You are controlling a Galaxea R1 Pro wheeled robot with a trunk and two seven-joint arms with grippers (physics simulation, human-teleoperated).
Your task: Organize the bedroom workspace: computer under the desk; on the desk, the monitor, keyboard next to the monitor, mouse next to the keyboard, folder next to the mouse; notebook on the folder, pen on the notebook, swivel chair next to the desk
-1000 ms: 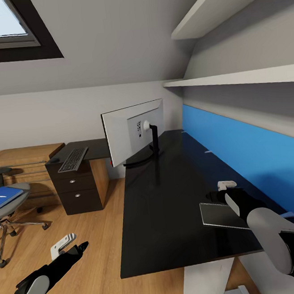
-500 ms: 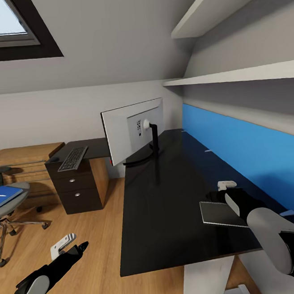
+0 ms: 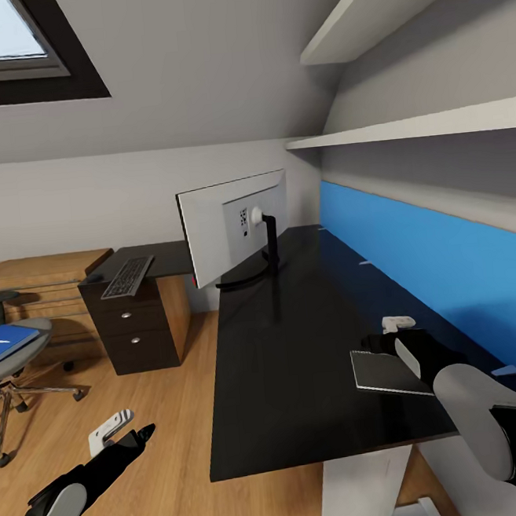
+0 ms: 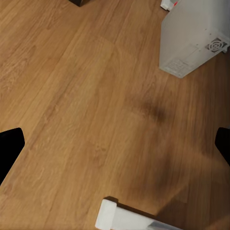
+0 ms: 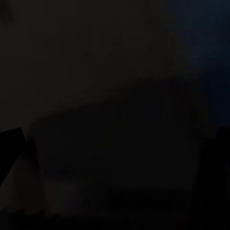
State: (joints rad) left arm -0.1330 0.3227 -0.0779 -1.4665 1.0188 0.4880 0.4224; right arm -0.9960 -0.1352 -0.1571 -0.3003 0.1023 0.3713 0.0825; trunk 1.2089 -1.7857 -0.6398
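1. Head view against the two earlier head pictures: the whole scene has drifted slightly, so the camera moved, not the things. Both arms sit as before. Judgement: no task progress in this second; the notebook step is pending.
2. Left gripper [image 3: 121, 433] hangs low over the wood floor [image 4: 72, 96], near-left of the desk [image 3: 297, 341]. In the left wrist view its fingertips [image 4: 9, 146] sit at opposite edges, spread wide with nothing between. The computer [image 4: 191, 38] stands on the floor ahead of it.
3. Right gripper [image 3: 392, 338] is over the near right part of the desk, close to the blue wall panel [image 3: 431, 257]. The notebook [image 3: 387, 373] lies flat on the desk, its far edge right at the fingers. The right wrist view is too dark: cannot tell whether the fingers are apart, shut, or touching the cover.
4. Mid-desk: the monitor [image 3: 235, 228] stands upright, white back to the camera.
5. Far left wing of the desk: the keyboard [image 3: 128, 278] with the mouse [image 3: 94, 279] just left of it, both well apart from the notebook.
6. Far left on the floor: the chair [image 3: 15, 356], apart from the desk, with the folder [image 3: 6, 341] on its seat. Judgement: folder must reach the desk before the notebook can be stacked.
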